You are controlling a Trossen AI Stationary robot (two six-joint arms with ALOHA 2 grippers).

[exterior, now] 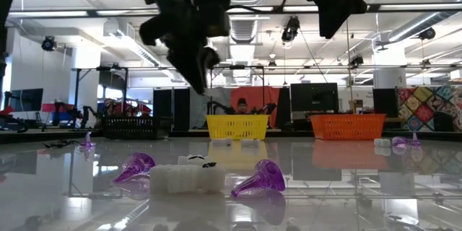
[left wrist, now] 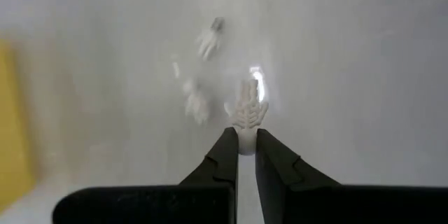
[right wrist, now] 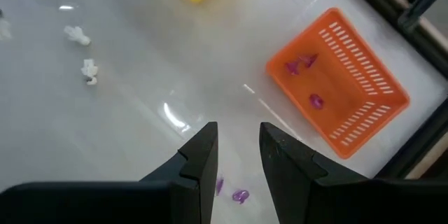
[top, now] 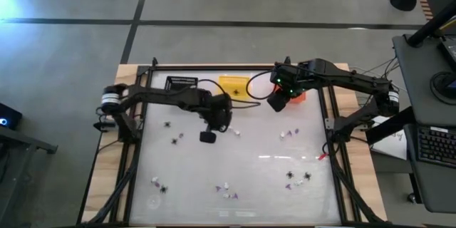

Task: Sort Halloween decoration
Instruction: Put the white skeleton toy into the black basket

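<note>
Pinched at one end between the left gripper's (left wrist: pixel 246 147) closed fingers, a white trinket (left wrist: pixel 248 109) hangs above mid-worktop; so thin a hold could let it drop. Near the back edge, right gripper (right wrist: pixel 236 147) waits spread, empty, beside the orange basket (right wrist: pixel 378 115).

Two purple bits (exterior: pixel 260 178) flank a white bit (exterior: pixel 186 178) up front, with black, yellow and orange baskets (exterior: pixel 347 125) behind.
</note>
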